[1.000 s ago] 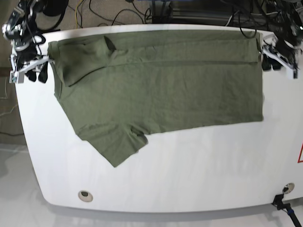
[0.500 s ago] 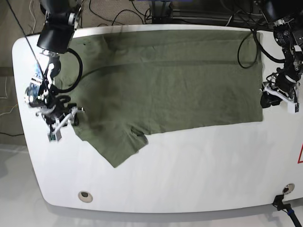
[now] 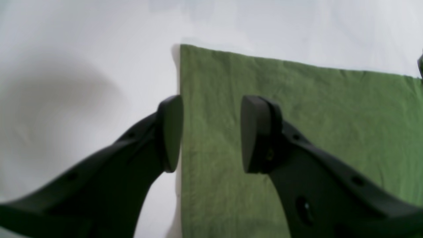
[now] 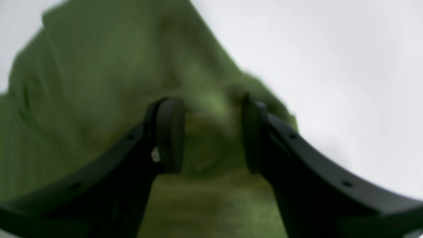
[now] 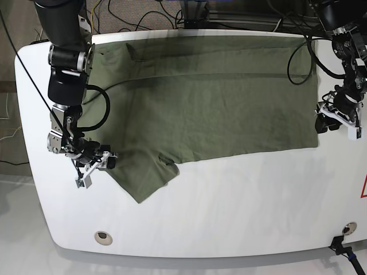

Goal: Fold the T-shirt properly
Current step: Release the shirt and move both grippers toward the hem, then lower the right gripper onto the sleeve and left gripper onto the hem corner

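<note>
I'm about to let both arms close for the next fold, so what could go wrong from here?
The left gripper straddles the T-shirt hem edge, one finger over bare table; closing might catch little cloth and slip. The right gripper is open over a rumpled sleeve; the blurred view hides how many layers it would pinch, so the fold may come out uneven.

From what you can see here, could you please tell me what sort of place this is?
Probably a robotics lab: a plain white rounded table holds only an olive-green cotton T-shirt, two black robot arms work it, and loose cables trail behind.
</note>
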Controlling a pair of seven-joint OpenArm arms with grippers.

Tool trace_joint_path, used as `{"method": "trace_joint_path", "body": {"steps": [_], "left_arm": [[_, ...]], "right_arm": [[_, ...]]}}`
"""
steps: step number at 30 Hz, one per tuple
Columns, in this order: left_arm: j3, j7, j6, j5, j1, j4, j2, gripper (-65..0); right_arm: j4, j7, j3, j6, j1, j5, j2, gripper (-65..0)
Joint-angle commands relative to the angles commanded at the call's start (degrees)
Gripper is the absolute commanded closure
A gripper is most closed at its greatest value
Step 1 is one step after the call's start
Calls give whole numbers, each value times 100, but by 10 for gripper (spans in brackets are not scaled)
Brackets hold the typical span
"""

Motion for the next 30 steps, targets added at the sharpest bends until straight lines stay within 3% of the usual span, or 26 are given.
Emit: {"method": "trace_joint_path", "body": {"steps": [8,15,21,29,30], "left_arm": [[21,43,-15,3,-23,0,14,-262],[12,24,-14,-2,-35,-22,23,-263],[-22,46,-24,4,14,-17,19,-265],[-27,32,-26,7,36,-28,25,-264],[1,57,28,36,35,-14,16,-265]], "right_arm": [[-67,44,60,36,-68,-193,42,0],[66,22,118,59,-90,-160,70,-14],[-231,66,140,43,-31,-137,122,-215],[-693,208,199,48,97,-109,166,-234],[-529,153,180,113,116,-150,141,-221]]}}
